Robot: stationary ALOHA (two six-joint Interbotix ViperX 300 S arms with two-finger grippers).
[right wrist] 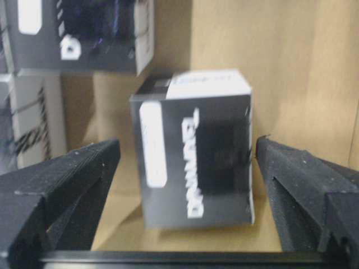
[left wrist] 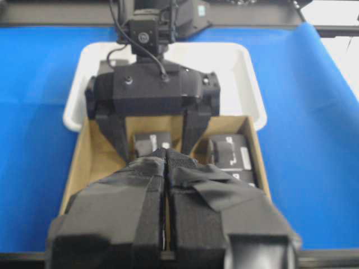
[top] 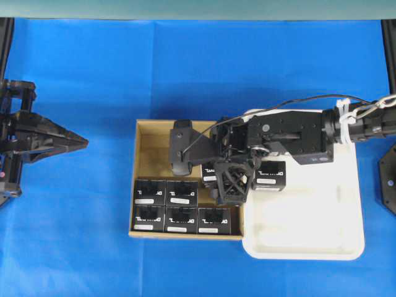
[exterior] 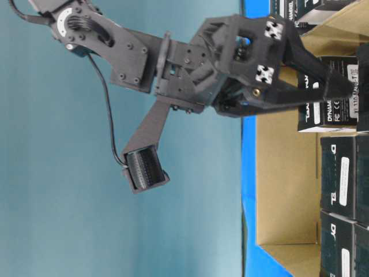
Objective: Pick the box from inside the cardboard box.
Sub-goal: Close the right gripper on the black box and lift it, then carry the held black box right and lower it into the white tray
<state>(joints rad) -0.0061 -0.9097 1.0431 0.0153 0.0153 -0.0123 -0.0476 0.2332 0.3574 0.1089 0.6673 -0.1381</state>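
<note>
Black against tan corrugated board, the box (right wrist: pixel 193 148) stood by itself near the right wall of the cardboard box (top: pixel 151 148), apart from the packed rows along the carton's near edge. The right gripper (right wrist: pixel 185 185) had its fingers (right wrist: pixel 61 185) spread as wide as they go, holding nothing, one on each side of that box with clear gaps. The left gripper (left wrist: pixel 166 168), pressed shut and empty, sat well away at the cloth's left edge.

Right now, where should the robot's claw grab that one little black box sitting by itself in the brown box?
Probably the box by its two flat side faces, from above. It stands apart from the others, and the open right gripper already straddles it, fingers clear on both sides.
</note>
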